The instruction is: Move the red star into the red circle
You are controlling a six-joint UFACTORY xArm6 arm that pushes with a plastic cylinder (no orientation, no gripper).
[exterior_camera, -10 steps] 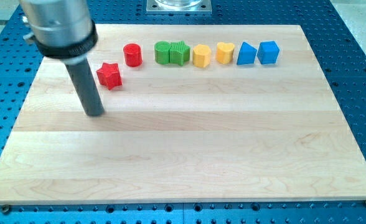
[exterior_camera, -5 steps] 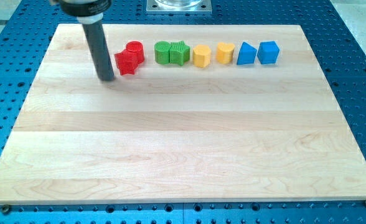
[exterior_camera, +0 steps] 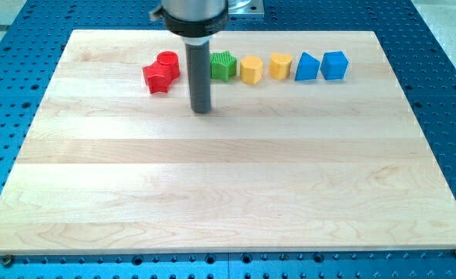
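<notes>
Planted on bare wood, my tip [exterior_camera: 202, 109] is seen to the view's right of the red star [exterior_camera: 157, 78], clear of it and touching no block; being a plain rod, it has nothing to spread or pinch. The star is found near the board's top edge on the view's left, pressed against the red circle [exterior_camera: 168, 65], which sits just above and to its right. The task is judged complete or nearly so.

Behind the rod, a green block [exterior_camera: 223, 65] is partly hidden; to its right, in a row, are set a yellow block [exterior_camera: 250, 69], a second yellow block [exterior_camera: 281, 65], a blue block [exterior_camera: 307, 67] and a blue cube [exterior_camera: 334, 64].

A further sweep towards the view's left could knock the star off the circle. A move towards the top could scatter the green block and its neighbours.
</notes>
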